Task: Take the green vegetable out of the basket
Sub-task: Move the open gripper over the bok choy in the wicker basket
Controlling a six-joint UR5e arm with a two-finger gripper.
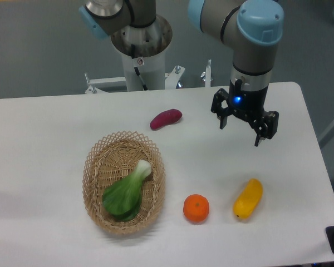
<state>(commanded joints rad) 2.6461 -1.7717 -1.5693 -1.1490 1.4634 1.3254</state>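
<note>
The green vegetable point(126, 193), a bok choy with dark-green leaves and a pale stem end pointing up-right, lies inside the oval wicker basket point(94, 167) at the front left of the white table. My gripper point(240, 135) hangs above the table at the right rear, well to the right of the basket and apart from everything. Its fingers point(259, 138) point down and stand apart with nothing between them.
A purple sweet potato point(166, 118) lies behind the basket. An orange point(196, 208) and a yellow oblong fruit point(248, 198) lie at the front right, below the gripper. The arm's base column point(140, 50) stands behind the table.
</note>
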